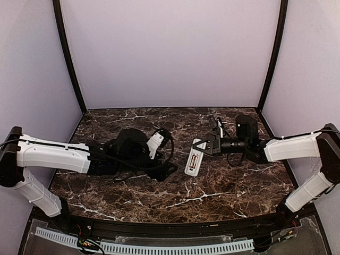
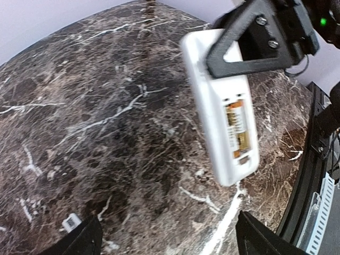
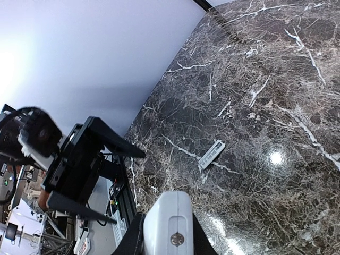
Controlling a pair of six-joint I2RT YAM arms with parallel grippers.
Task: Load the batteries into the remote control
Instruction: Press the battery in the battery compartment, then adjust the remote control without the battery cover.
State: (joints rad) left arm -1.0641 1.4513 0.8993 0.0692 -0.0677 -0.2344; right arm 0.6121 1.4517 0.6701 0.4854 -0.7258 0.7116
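At center frame, the right end effector (image 1: 206, 144) is pinching the remote control (image 1: 193, 161) over the counter (image 1: 133, 191), its batteries (image 2: 237, 125) showing. Left of it, the left end effector (image 2: 170, 241) is hanging spread wide.

The slim white plastic rectangular remote control (image 1: 193, 161) is hanging above the dark veined marble table (image 1: 228, 191), right of the black left gripper (image 2: 169, 239); batteries (image 2: 237, 125) are sitting in its recess (back upward).

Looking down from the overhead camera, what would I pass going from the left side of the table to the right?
left arm → left end effector, standing open → remote control, white, lifted off the marble → right arm
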